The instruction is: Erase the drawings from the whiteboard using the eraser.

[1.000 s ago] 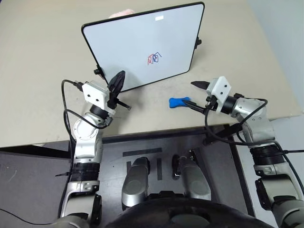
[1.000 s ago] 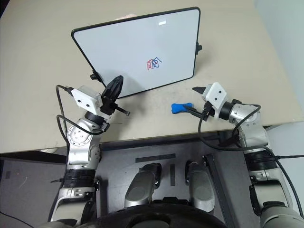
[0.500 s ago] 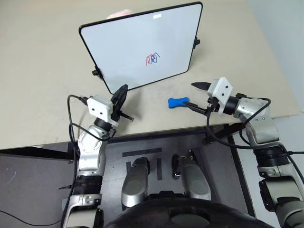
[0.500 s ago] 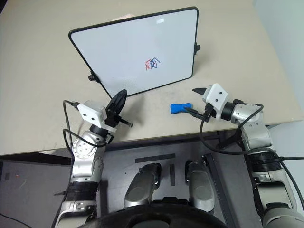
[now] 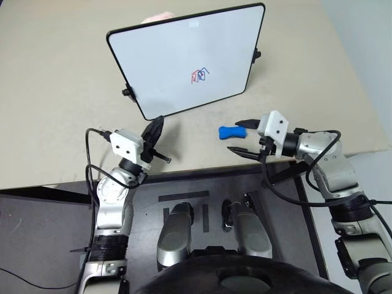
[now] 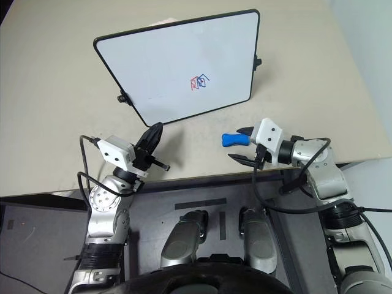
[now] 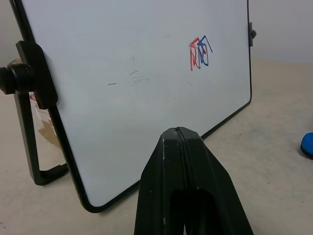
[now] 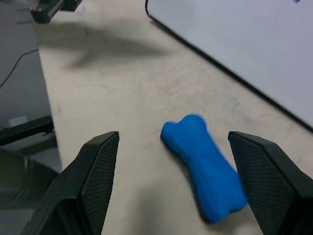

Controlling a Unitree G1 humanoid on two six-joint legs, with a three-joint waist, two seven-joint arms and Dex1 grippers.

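I had the right gripper (image 5: 241, 136) spread wide at centre right, the eraser (image 5: 228, 131) lying on the table (image 5: 55, 92) just off its fingertips (not gripped). My left gripper (image 5: 155, 127) was pinched closed below the whiteboard (image 5: 177, 55), drawings (image 5: 199, 76) still on it.

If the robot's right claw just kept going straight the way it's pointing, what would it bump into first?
Most likely the eraser. The right gripper is open, and the blue block lies on the table just ahead, in line with the gap between its fingers. Beyond it stands the whiteboard, though exact depth is hard to judge.
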